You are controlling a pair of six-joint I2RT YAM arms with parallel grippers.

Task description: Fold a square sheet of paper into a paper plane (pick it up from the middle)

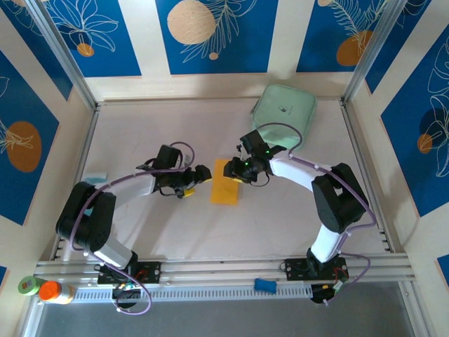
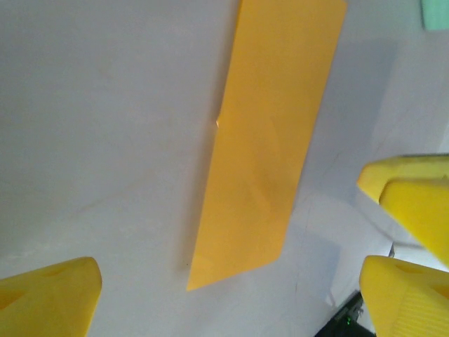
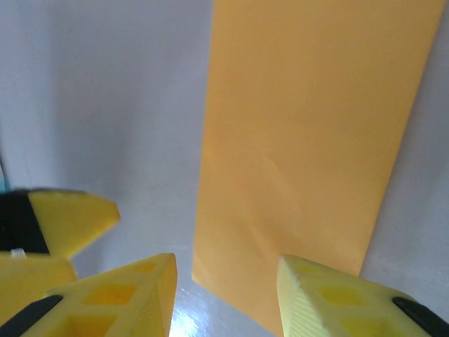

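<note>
Nearest you, short of the mint-green case (image 1: 284, 109), the two grippers face each other low over the table (image 1: 140, 126).

Left gripper (image 1: 201, 175): jaws spread wide, holding nothing.

Right gripper (image 1: 242, 168): jaws part-spread, not pressed together. They are above a near corner of the sheet, and no pinch is visible.

Square sheet of paper (image 1: 226, 184): flat on the table between the grippers, on the near-left side of the case and well apart from it. It shows as a narrow strip, probably doubled over. Its long axis runs near-to-far and passes left of the case. In both wrist views the strip (image 2: 266, 140) (image 3: 309, 126) runs lengthwise away from the fingers.

Judgement: your right arm is the nearer, with the paper still below its fingers. Your left stands just beside a long edge.
</note>
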